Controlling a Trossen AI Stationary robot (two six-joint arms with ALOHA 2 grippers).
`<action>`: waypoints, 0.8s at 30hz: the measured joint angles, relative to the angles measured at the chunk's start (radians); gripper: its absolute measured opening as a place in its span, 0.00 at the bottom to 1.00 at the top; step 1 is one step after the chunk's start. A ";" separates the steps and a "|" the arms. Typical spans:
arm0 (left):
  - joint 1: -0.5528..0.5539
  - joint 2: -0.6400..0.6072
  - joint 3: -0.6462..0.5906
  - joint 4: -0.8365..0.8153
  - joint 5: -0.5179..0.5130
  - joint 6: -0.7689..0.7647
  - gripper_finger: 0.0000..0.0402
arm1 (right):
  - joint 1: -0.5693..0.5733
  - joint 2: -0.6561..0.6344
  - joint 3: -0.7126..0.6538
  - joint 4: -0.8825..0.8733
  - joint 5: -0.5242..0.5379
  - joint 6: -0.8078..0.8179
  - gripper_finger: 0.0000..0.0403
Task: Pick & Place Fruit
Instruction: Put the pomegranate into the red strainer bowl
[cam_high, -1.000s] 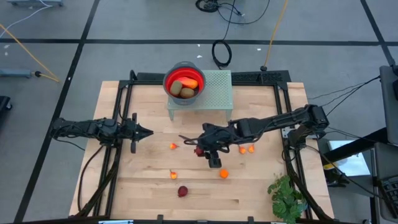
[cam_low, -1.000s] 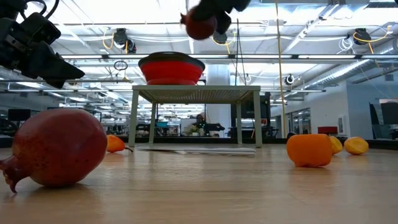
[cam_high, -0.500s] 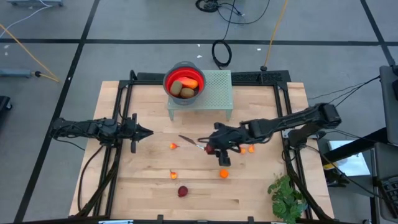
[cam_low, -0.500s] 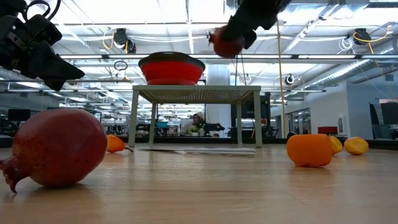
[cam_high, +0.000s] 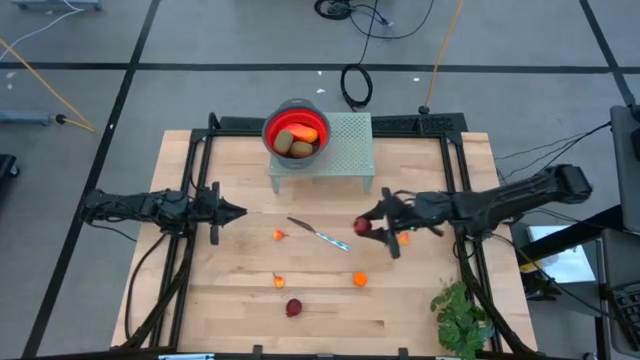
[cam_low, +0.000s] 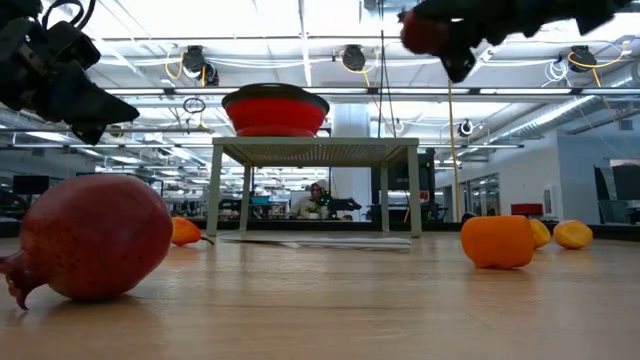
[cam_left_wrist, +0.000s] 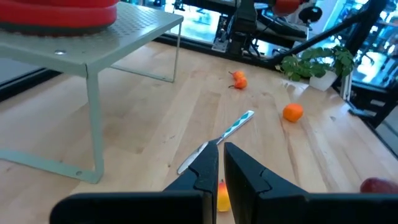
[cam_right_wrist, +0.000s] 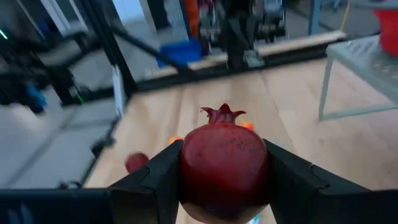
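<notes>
Here, right tool (cam_high: 374, 232) clamped on dark red pomegranate (cam_right_wrist: 225, 163), left tool (cam_high: 238, 212) closed, empty, no legible writing

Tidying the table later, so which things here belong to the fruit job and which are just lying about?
Job:
pomegranate in right gripper
pomegranate on table
small orange fruits
red bowl with fruit

Lying about:
knife
plant
idle left gripper
</notes>
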 joint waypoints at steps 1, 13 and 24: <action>0.000 0.000 0.000 0.000 -0.006 -0.010 0.06 | 0.000 -0.025 -0.033 0.047 -0.001 0.015 0.44; 0.000 0.000 0.000 -0.001 -0.011 -0.121 0.06 | 0.000 -0.205 -0.403 0.804 -0.001 0.228 0.44; 0.000 0.000 0.000 -0.001 -0.011 -0.116 0.06 | 0.000 -0.205 -0.513 1.200 0.119 0.421 0.44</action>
